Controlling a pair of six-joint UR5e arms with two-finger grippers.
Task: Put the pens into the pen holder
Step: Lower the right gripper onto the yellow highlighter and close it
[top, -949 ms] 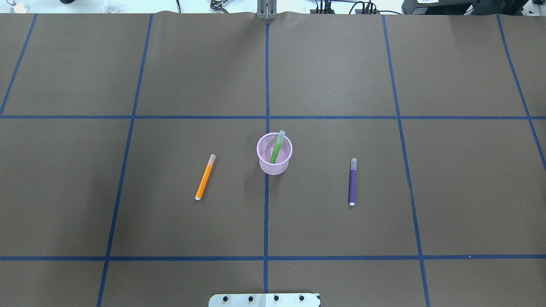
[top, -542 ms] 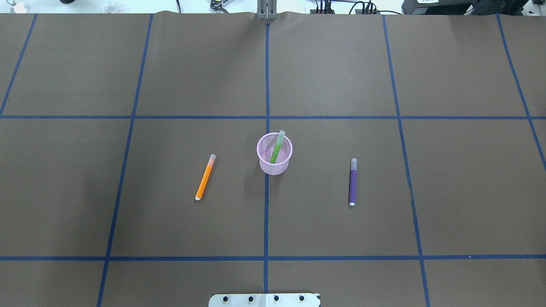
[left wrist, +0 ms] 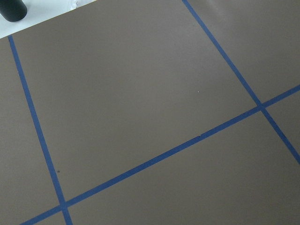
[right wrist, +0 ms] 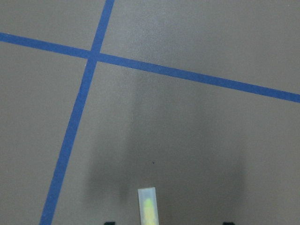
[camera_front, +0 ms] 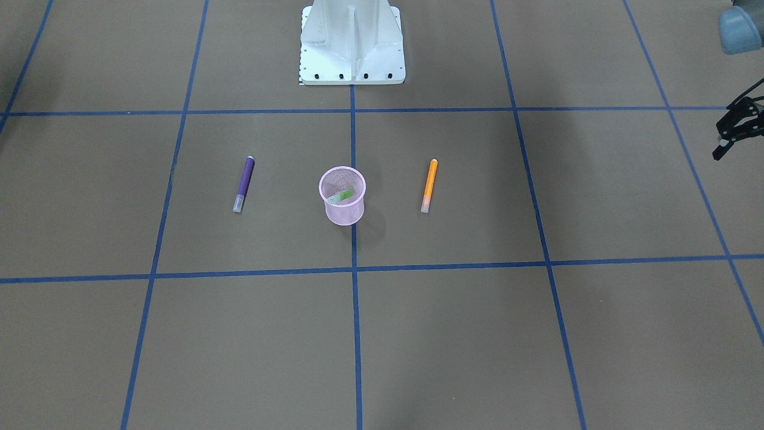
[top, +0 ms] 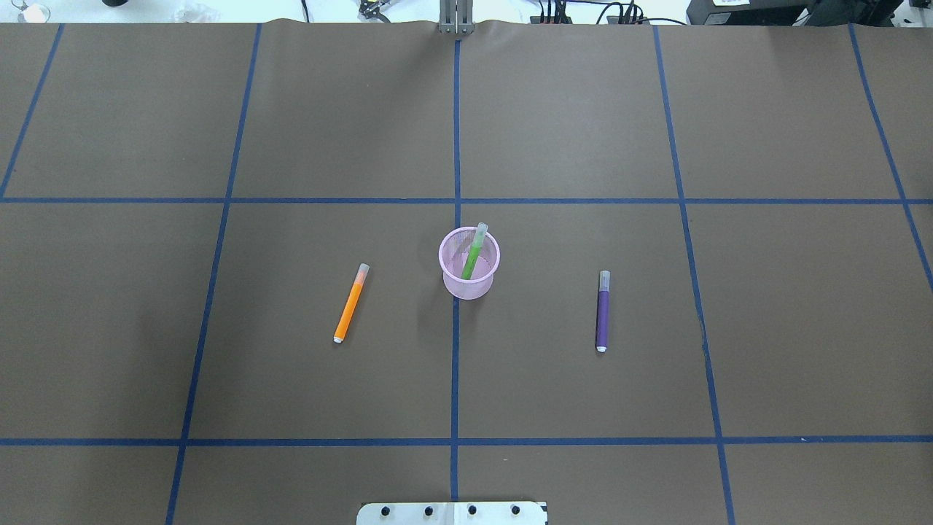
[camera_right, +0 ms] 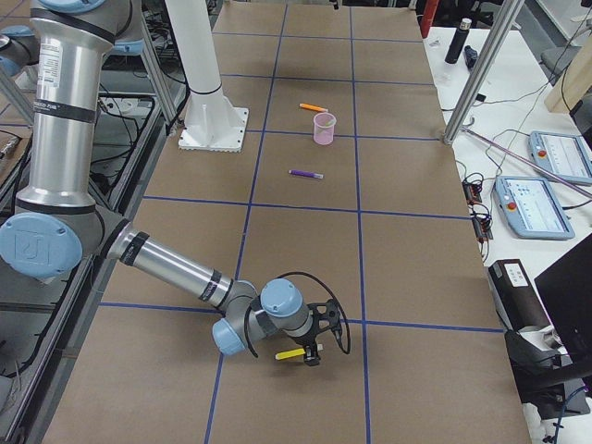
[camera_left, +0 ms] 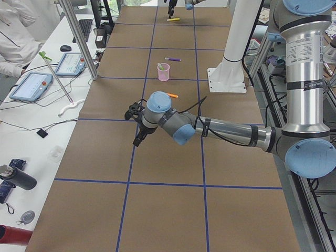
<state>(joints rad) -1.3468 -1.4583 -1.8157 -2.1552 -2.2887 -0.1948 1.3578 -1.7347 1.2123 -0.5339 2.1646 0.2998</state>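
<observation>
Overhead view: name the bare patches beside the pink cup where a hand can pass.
Bare table lies between the cup and the orange pen, between the cup and the purple pen, and beyond the cup. Tightest: the cup's mouth, where a green pen leans.

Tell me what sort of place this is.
Most likely a robotics lab: two robot arms reach over a table marked with a blue tape grid, and what look like teach pendants lie beside it.
</observation>
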